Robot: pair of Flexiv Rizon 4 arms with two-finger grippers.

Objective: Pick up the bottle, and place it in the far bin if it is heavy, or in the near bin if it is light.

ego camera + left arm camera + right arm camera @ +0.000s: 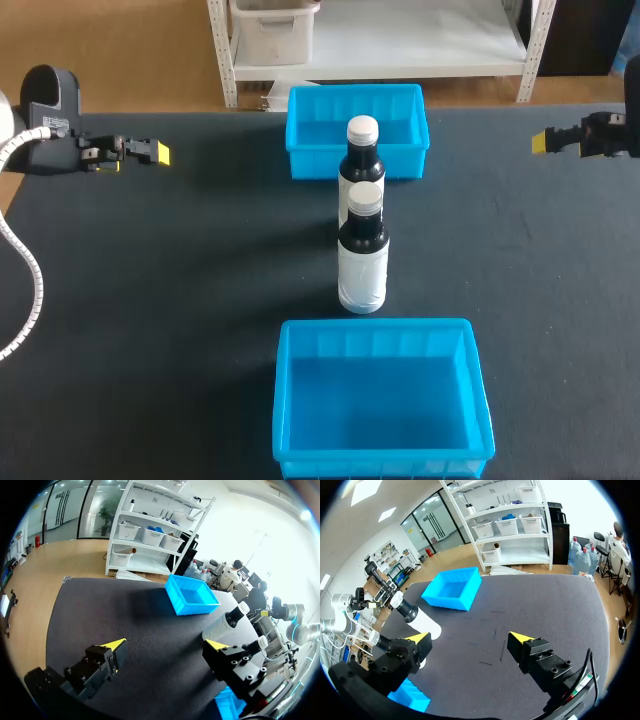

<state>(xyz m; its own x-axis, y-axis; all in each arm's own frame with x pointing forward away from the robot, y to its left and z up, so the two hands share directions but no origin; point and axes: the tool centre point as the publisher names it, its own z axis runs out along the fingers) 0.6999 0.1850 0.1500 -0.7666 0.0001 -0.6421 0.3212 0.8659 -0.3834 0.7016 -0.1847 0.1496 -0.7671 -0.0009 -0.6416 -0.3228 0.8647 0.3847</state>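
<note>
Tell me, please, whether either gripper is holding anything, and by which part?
Nothing is held. The left gripper and the right gripper are open and empty; the nearer bottle and the farther bottle stand free.

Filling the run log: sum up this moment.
left gripper open | right gripper open | far bottle, near bottle upright | far bin, near bin empty

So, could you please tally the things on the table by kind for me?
Bottles: 2, the nearer bottle and the farther bottle
Blue bins: 2, the far bin and the near bin
Total: 4
</note>
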